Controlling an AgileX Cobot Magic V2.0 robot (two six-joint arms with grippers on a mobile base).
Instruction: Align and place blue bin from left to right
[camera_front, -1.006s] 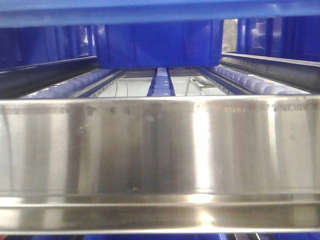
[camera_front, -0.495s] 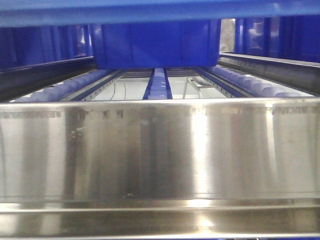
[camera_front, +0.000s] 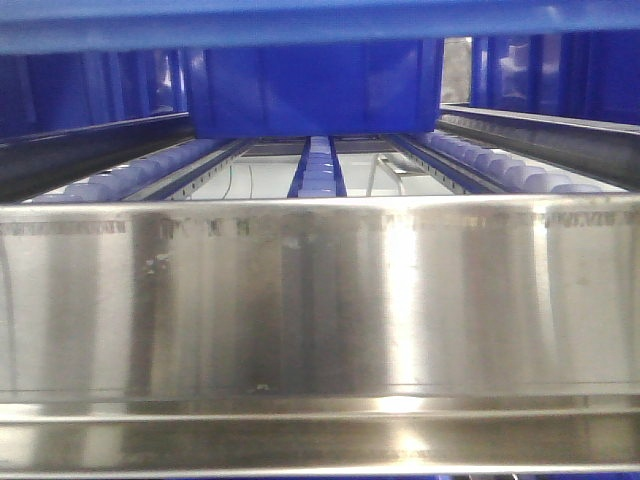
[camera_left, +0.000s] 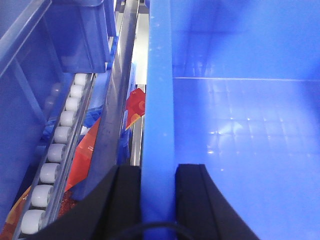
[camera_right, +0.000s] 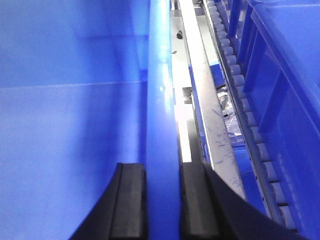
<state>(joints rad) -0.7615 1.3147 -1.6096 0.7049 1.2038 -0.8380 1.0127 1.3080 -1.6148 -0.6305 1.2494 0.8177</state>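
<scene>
— What's changed in the last moment?

— Not much over the last half second. Before that, the far blue bin (camera_front: 312, 88) grew slightly in the front view and its near wall shifted a little to the left; now it has all but stopped. The bin I'm holding is up close to the front camera, above the rack, its underside across the top of the view

— And your grippers?

— Both clamped on it. My left gripper (camera_left: 159, 197) has its pads either side of the bin's left rim, and my right gripper (camera_right: 162, 200) pinches the right rim the same way

— What does that mean for the job?

— I judge the carry is still under way and the bin isn't yet released. Neighbouring bins (camera_left: 82, 35) stand beside it past the side rails, so squaring it to the lane comes next, I'd guess
</scene>
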